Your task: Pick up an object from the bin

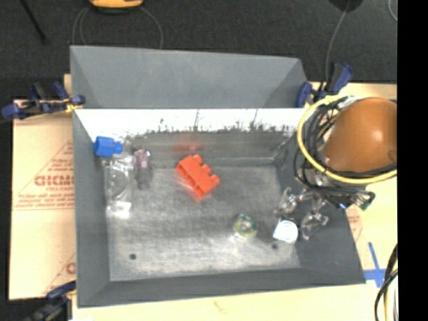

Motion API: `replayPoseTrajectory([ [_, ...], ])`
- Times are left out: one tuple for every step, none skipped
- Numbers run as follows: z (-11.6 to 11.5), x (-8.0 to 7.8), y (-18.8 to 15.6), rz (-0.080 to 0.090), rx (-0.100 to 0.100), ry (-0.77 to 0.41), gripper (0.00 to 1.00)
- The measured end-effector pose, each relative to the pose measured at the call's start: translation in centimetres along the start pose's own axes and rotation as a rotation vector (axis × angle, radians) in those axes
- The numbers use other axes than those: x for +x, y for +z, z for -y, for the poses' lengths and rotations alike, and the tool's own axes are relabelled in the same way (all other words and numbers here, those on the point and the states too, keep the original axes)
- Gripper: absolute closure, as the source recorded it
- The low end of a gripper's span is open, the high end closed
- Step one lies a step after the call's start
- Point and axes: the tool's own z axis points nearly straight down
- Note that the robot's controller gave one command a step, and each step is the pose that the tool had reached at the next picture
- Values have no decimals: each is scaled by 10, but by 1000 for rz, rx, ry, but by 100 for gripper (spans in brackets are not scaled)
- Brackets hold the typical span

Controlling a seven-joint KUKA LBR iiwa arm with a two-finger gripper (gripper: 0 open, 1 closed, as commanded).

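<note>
Bin floor [180, 249] bare lower left, orange block [197, 176] centre, clear bottle [119, 186] far left

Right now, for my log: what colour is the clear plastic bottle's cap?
The clear plastic bottle has a blue cap; camera view.

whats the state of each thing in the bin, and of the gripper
gripper: down in the bin's right side, nothing seen held
white round thing: on the floor right beside the gripper, contact unclear
greenish round thing: loose on the floor, apart
orange block: lying mid-bin, untouched
clear bottle: on its side at left, blue cap on
small purplish thing: next to the bottle
</note>
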Motion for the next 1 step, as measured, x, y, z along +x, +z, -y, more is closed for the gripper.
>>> replayPoseTrajectory([
  [1, 0, -7, -2, -5, 5, 100],
])
